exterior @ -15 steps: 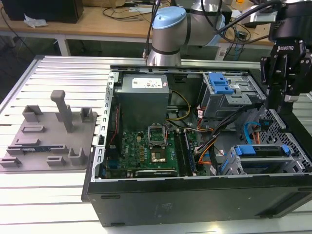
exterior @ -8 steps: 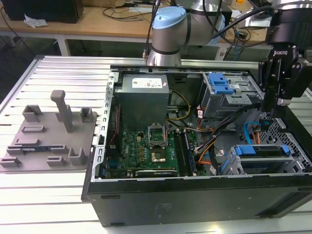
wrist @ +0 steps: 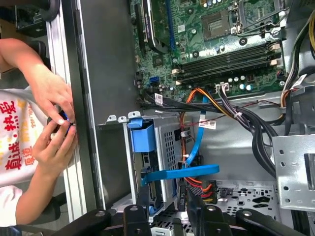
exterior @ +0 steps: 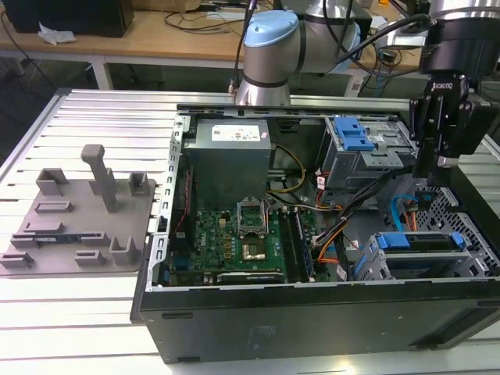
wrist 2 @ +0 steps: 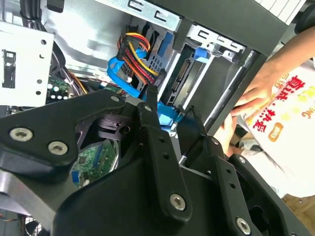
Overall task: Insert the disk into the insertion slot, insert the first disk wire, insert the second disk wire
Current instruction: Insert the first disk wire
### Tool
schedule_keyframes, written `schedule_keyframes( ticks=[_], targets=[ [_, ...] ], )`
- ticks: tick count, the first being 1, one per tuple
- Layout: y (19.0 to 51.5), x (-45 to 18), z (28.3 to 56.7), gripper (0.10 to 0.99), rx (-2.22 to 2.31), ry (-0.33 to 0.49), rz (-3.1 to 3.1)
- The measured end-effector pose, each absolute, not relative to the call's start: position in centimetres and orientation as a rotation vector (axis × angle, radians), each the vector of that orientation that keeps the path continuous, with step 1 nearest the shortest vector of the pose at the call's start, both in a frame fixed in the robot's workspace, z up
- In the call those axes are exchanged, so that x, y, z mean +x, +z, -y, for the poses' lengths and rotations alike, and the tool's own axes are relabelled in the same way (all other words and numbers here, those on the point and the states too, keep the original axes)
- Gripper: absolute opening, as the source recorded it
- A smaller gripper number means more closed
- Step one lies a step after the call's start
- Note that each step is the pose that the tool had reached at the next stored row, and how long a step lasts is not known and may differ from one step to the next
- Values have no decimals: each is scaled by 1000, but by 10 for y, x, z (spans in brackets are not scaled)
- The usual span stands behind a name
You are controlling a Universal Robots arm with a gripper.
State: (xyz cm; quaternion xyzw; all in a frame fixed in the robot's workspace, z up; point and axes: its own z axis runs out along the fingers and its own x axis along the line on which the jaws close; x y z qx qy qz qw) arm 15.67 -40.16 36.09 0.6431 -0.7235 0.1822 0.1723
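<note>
end effector (exterior: 430, 168): at 2 o'clock over the open case (exterior: 312, 316) in the exterior view, dipped in near the far-side wall. Spread or clamped: part open.
blue wire (wrist: 187, 173): flat ribbon, lies right across the end effector (wrist: 165, 189) tip in the first wrist view. Blue also sits at the tip (wrist 2: 171, 112) in the second wrist view.
hands (wrist: 51, 142): a person's, both at the case's outer rim.
bench (exterior: 78, 328): slatted aluminium, carries the case.
disk (exterior: 430, 244): 4 o'clock in the case, seated in the insertion slot (exterior: 375, 264), blue frame showing.
motherboard (exterior: 234, 234): 7 o'clock, flat on the case floor.
fixture plate (exterior: 78, 219): grey, 9 o'clock, on the bench beside the case.
taller cage (exterior: 359, 148): grey with a blue latch, 1 o'clock, beyond the slot.
power supply (exterior: 230, 160): 11 o'clock.
arm base (exterior: 269, 55): 12 o'clock, behind the case.
</note>
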Motion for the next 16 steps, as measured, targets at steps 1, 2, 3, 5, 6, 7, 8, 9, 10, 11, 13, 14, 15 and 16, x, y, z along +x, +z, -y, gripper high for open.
schedule_keyframes(
  ticks=[1, 2, 3, 5, 6, 7, 8, 9, 10, 11, 13, 14, 15, 16],
  targets=[
    [360, 157, 401, 439, 1824, 521, 2052],
    [359, 157, 402, 439, 1825, 527, 2054],
    [358, 157, 402, 439, 1825, 533, 2057],
    [358, 157, 401, 439, 1825, 542, 2063],
    [357, 157, 401, 439, 1826, 546, 2065],
    [357, 157, 401, 439, 1826, 552, 2069],
    [356, 157, 401, 439, 1827, 558, 2073],
    [355, 157, 401, 439, 1828, 566, 2079],
    [354, 157, 401, 439, 1828, 572, 2082],
    [352, 157, 401, 439, 1829, 577, 2085],
    [351, 156, 401, 439, 1829, 578, 2087],
    [350, 156, 401, 439, 1830, 578, 2088],
    [349, 156, 401, 439, 1830, 579, 2088],
    [348, 156, 401, 439, 1830, 578, 2088]
  ],
)
